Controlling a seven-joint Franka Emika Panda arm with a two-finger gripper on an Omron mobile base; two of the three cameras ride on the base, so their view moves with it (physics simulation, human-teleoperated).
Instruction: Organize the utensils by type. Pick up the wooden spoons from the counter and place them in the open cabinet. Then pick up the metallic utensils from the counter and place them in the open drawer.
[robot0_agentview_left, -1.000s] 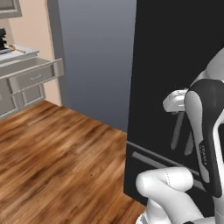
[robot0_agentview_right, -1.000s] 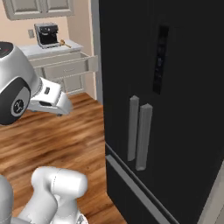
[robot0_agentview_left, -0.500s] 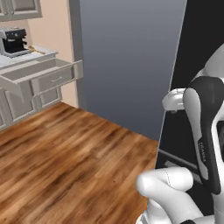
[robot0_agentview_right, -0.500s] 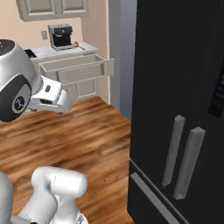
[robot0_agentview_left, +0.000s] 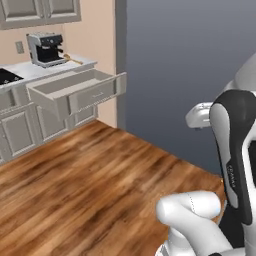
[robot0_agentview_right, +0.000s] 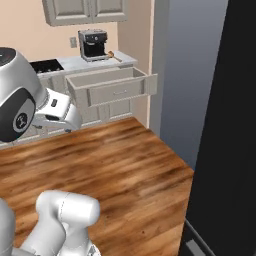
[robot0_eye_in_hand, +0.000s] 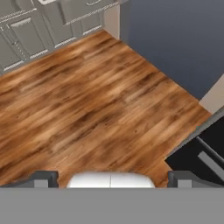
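- Looking across the kitchen from a distance, I see the open drawer (robot0_agentview_left: 75, 92) pulled out from the base cabinets under the counter (robot0_agentview_left: 35, 70); in the right base view the same drawer (robot0_agentview_right: 110, 86) juts toward the room with its pale inside showing nothing that I can make out.
- On the counter I see a coffee machine (robot0_agentview_left: 46, 48) against the wall, and just beside it, on the side nearer the counter's end, an orange-brown stick that looks like one wooden spoon (robot0_agentview_left: 73, 59); it shows again in the right base view (robot0_agentview_right: 114, 55), lying flat on the marble.
- I cannot make out any metallic utensils at this range; they would be too small to tell.
- A black cooktop (robot0_agentview_left: 7, 76) sits on the counter on the other side of the coffee machine.
- Closed wall cabinets (robot0_agentview_right: 85, 10) hang above the coffee machine; I cannot tell from these frames where the open cabinet is.
- My gripper (robot0_eye_in_hand: 109, 178) hangs over bare wood floor (robot0_eye_in_hand: 96, 100), well apart from the counter; its two dark fingertips (robot0_eye_in_hand: 43, 178) stand wide apart with nothing between them.
- A tall grey wall panel (robot0_agentview_left: 190, 70) stands right of the drawer, and a black fridge (robot0_agentview_right: 230, 150) is close on the right.
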